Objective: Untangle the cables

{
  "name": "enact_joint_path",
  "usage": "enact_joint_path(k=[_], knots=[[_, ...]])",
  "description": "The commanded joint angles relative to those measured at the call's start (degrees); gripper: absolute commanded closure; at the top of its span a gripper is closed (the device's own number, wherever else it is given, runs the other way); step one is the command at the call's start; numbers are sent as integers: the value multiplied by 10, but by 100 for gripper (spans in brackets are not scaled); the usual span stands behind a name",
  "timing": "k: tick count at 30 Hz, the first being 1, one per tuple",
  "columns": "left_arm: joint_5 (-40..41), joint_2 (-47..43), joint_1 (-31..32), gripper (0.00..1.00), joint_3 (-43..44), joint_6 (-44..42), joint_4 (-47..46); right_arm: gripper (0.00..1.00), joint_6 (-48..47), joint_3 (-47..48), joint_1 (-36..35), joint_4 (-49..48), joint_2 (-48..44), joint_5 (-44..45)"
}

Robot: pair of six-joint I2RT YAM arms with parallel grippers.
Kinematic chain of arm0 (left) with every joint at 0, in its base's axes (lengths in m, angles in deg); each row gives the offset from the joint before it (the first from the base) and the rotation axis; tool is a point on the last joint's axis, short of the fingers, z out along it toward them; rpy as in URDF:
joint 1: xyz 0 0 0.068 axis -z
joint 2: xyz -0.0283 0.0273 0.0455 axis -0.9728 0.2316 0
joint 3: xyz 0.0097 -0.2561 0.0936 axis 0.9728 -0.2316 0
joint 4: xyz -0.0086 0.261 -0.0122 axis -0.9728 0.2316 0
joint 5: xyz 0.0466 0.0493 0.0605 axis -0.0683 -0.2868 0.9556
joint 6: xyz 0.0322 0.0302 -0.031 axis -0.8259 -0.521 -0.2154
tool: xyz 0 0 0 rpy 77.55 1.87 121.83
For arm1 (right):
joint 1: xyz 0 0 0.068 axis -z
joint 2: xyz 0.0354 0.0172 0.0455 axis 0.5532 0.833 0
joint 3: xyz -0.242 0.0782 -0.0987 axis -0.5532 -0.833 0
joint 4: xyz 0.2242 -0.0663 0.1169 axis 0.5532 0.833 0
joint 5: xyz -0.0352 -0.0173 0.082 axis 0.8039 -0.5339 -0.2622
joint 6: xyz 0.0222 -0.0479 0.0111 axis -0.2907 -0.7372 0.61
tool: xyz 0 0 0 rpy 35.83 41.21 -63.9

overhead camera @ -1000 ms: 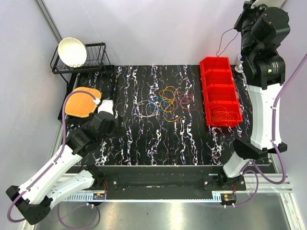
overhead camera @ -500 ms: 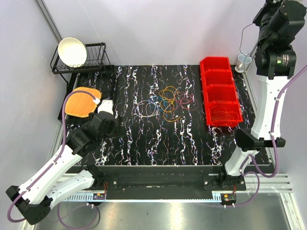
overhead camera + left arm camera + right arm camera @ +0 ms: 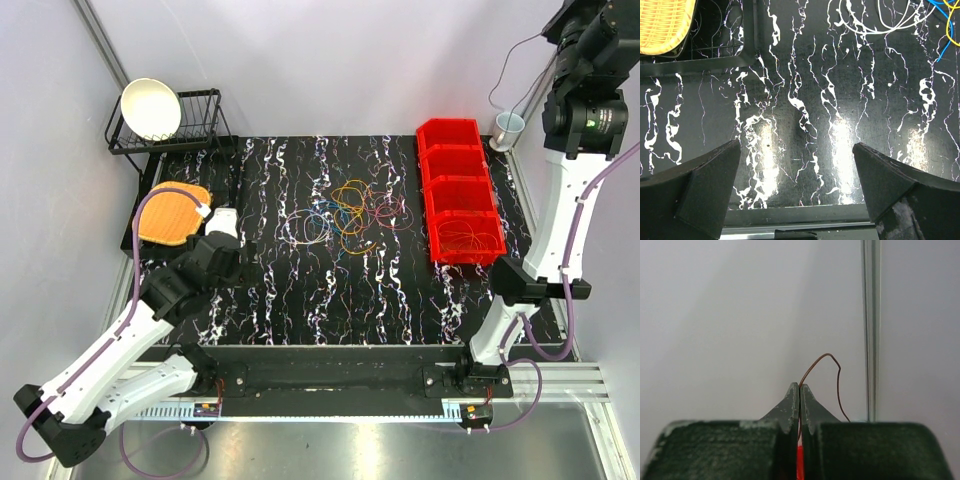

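The cables lie in a loose heap of coloured loops at the middle of the bench, just left of the red bin. A few thin strands already sit in the bin's nearest compartment.

The right hand is raised high over the far right corner, clenched on a single brownish wire that arcs up out of the pinch and falls away in a slack curve. Where its free end goes is too fine to trace.

The left hand hovers low over bare bench at the left, fingers spread wide and holding nothing. The heap is well off to its right.

These wires look almost weightless, limp yet slightly springy, and thin enough to slip from a pinch or to drag a neighbour along. The best hold is probably an outlying arc at the heap's edge, such as the pale loop on its left side, taken where it crosses no other strand.

The loops lie flat and point no single way. The heap as a whole runs longer left to right than near to far. The held wire hangs as an open curve leaning left from the hand.
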Motion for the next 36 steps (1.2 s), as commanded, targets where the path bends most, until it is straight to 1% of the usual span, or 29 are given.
enact_joint_path(k=[1,5,11,16,20,27,29,36], knots=[[20,3,0,1,-1,3,-16,100,20,22,3,-54,-24,-20],[21,4,0,1,-1,2,-17,100,11,4,3,-99,-40,-18],[19,8,0,1,1,2,-16,100,5,7,5,-145,-40,-35],[21,5,0,1,0,3,-15,100,2,-14,8,-151,-32,-42],[21,5,0,1,0,3,-15,100,11,-27,15,-161,-23,-65],[23,-1,1,1,-2,5,-16,100,24,-8,29,-180,7,-89],[24,-1,0,1,-1,6,-16,100,30,-12,32,-191,9,-109],[29,-4,0,1,-3,6,-17,100,51,-13,33,-207,25,-129]])
